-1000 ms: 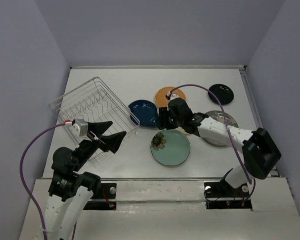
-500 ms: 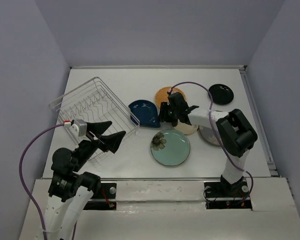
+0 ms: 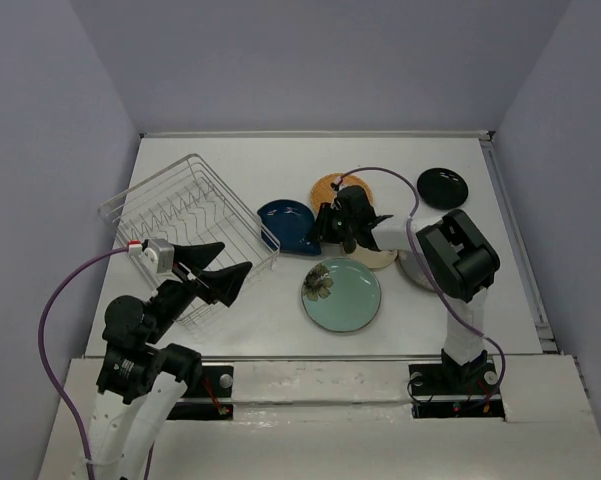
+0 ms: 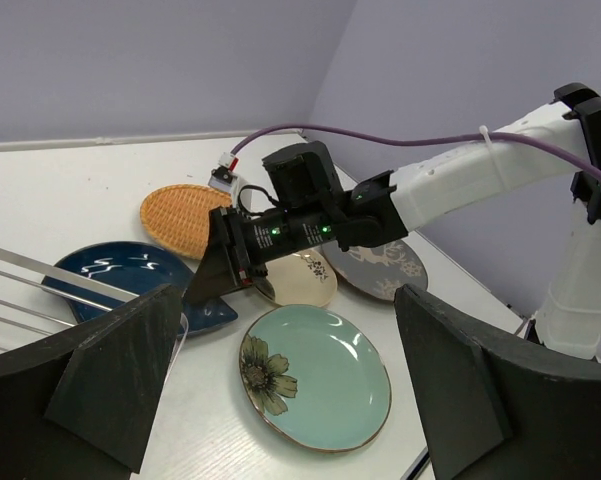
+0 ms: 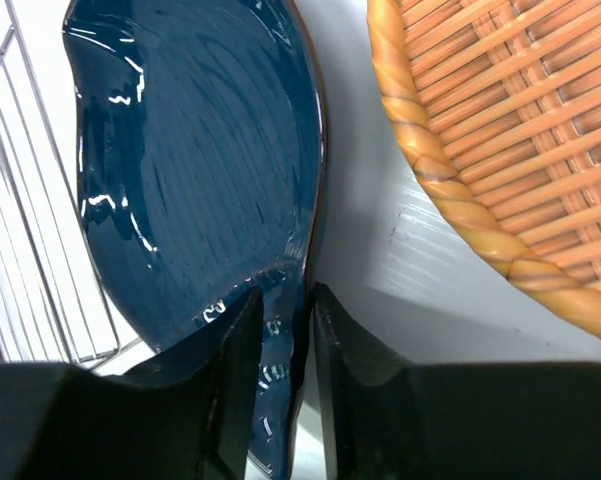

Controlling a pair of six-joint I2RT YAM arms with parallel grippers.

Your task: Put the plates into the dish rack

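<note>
You have no readable words, brands, numbers or signs here; the small white tag [image 4: 224, 170] behind the right hand [image 4: 202, 288] is too small to read.

1. Top view: high above and behind, looking down on the whole table [image 3: 280, 160].
2. Left wrist: low, looking across from farther off, teal plate [image 4: 330, 380] lower centre.
3. Right wrist: right up against the dark blue plate [image 5: 190, 170], seen in all three views.
</note>
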